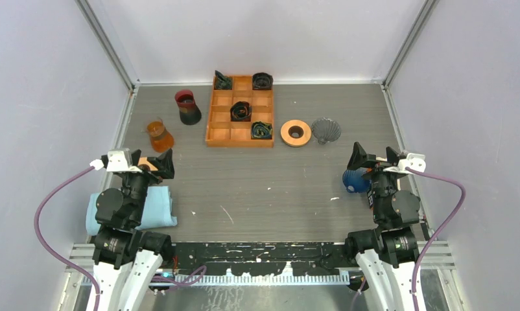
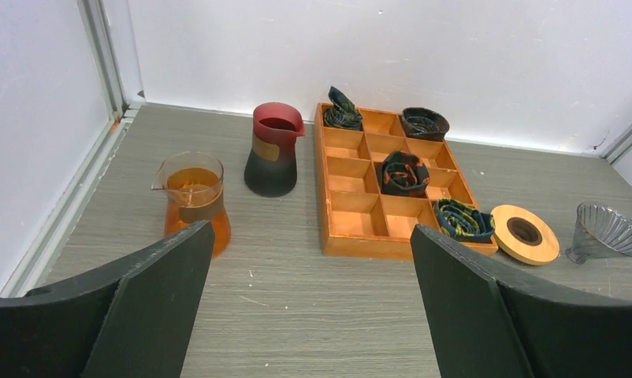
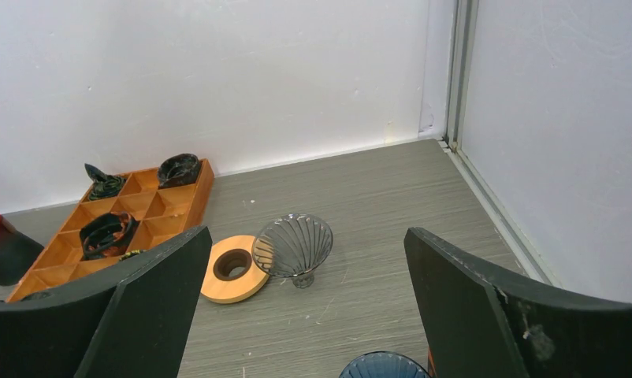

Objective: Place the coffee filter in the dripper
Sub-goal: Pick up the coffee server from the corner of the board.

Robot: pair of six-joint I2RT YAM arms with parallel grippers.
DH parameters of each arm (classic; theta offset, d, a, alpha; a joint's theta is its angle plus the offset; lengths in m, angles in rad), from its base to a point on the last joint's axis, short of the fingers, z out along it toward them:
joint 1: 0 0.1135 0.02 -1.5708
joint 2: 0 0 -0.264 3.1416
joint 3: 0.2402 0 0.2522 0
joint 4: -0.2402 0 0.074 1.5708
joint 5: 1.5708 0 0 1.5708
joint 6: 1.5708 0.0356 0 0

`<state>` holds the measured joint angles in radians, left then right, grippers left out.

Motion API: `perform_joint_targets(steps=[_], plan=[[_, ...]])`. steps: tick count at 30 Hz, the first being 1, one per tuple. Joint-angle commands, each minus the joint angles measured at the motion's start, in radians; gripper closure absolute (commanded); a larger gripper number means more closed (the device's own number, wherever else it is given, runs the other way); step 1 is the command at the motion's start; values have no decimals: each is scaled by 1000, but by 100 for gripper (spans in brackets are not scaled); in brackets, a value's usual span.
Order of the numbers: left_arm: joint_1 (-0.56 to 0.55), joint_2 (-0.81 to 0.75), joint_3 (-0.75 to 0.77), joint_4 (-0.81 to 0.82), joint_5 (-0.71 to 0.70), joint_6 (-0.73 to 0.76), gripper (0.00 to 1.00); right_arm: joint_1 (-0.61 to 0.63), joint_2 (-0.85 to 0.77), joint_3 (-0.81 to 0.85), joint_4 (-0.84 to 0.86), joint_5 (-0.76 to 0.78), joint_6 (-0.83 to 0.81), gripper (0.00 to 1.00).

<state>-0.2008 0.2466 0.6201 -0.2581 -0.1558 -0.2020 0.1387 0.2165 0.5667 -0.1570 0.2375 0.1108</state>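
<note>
Coffee filter [image 1: 355, 183]: as far as you can judge, it is the blue fluted cone at the lower right of the top view, just beside the right end effector [image 1: 376, 157]. No paper filter shows anywhere. Expect it to be light and thin-walled. If it is soft it will fold under a hard pinch, so take it at the rim, one finger inside and one outside.

The dripper [image 1: 326, 129], clear ribbed glass, stands upright right of centre, beside a wooden ring [image 1: 295, 133]. It looks fragile and slippery, so you will likely need to steady it.

The right end effector and the left end effector [image 1: 150, 162] are both spread wide and hold nothing.

White walls [image 1: 465, 97] close in on three sides, and the right one leaves you little room beside the filter. The counter [image 1: 264, 188] is flat grey wood-grain and looks smooth, so the cone may slide. A wooden tray [image 1: 209, 133] sits at upper centre.
</note>
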Motion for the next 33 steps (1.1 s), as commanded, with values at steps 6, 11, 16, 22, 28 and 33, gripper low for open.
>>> perform_joint_targets(steps=[6, 11, 16, 22, 28, 33], plan=[[7, 17, 3, 79, 3, 8, 1, 8, 15, 22, 58, -53, 9, 0], [6, 50, 17, 69, -15, 7, 1, 10, 9, 19, 54, -51, 16, 0], [7, 125, 54, 51, -2, 4, 1, 22, -3, 17, 47, -33, 16, 0], [7, 288, 133, 28, 43, 80, 1, 46, -17, 9, 41, -29, 7, 0], [34, 566, 303, -99, -14, 120, 1, 89, -41, -2, 37, 33, -12, 0], [128, 783, 475, -206, 21, 97, 1, 119, -65, -9, 36, 37, -19, 0]])
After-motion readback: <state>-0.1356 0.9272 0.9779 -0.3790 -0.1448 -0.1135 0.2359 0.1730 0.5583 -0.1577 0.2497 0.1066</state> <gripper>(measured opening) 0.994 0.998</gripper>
